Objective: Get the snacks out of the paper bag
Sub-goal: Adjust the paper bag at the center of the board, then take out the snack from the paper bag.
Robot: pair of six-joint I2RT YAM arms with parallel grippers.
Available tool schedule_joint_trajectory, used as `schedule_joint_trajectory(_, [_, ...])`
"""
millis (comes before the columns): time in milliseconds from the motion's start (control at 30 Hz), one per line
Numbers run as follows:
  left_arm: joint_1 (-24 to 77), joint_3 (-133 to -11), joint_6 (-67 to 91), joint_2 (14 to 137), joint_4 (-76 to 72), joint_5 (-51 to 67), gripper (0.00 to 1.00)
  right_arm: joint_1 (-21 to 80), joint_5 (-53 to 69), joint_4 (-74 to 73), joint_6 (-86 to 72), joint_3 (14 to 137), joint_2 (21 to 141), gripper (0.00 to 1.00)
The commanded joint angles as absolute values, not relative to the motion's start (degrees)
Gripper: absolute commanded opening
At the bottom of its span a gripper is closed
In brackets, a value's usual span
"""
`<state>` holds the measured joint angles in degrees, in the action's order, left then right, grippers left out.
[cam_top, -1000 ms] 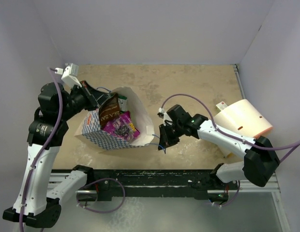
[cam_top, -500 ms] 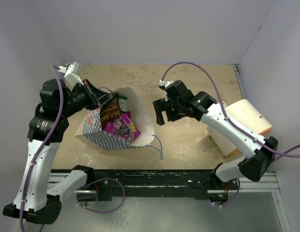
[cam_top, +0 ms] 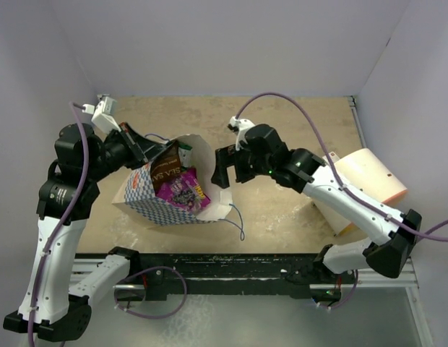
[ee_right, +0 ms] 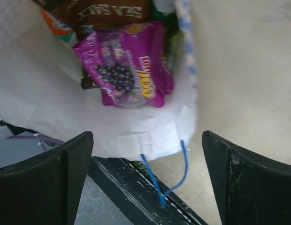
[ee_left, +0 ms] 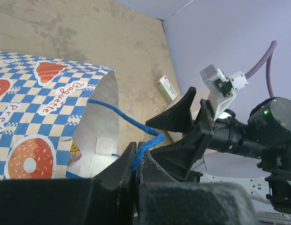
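The surface (cam_top: 282,123) is a mottled tan board, boxed in by plain lavender walls (cam_top: 231,43) at its far, left and right edges; a black rail (cam_top: 231,264) runs along the near edge; the paper bag (cam_top: 148,199) lies on its side on the left half of the surface, checkered band up, mouth gaping toward the middle; the left hand (ee_left: 134,161) is pinched closed on the bag's blue string handle (ee_left: 117,112) at the far lip of the mouth; the right hand (cam_top: 230,168) hangs just above the mouth's right rim, fingers spread wide with nothing between them; inside the bag a magenta-purple packet (ee_right: 126,70) lies foremost, a dark brown packet (ee_right: 108,16) lettered SEA SALT just behind it; the second string handle (cam_top: 237,220) trails loose toward the near edge; a large cream-peach cylinder (cam_top: 365,181) lies at the right edge, a small pale green packet (cam_top: 330,157) beside its far end
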<state>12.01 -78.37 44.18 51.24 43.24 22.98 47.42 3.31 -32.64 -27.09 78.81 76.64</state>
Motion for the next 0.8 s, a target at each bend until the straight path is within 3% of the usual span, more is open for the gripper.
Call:
schedule_joint_trajectory(0, [12.0,-80.1,45.0,50.3,43.3,25.6,0.0,52.3,6.7,-24.1,-27.9,80.0,80.3,1.0])
schedule_joint_trajectory(267, [12.0,-80.2,45.8,51.3,46.4,25.1,0.0,56.9,5.4,-9.3,-27.1,76.6,89.4,0.79])
schedule_joint_trajectory(500, [12.0,-79.6,46.1,48.9,48.9,24.3,0.0,57.3,-4.4,3.4,-26.2,72.1,93.3,0.9])
schedule_joint_trajectory(667, [12.0,-80.0,46.6,49.0,49.9,24.5,0.0,57.3,-7.3,12.2,-28.1,70.9,95.9,0.93])
schedule_joint_trajectory(767, [12.0,-81.4,46.3,48.7,50.5,24.3,0.0,57.3,-6.0,8.0,-29.5,74.0,98.3,0.92])
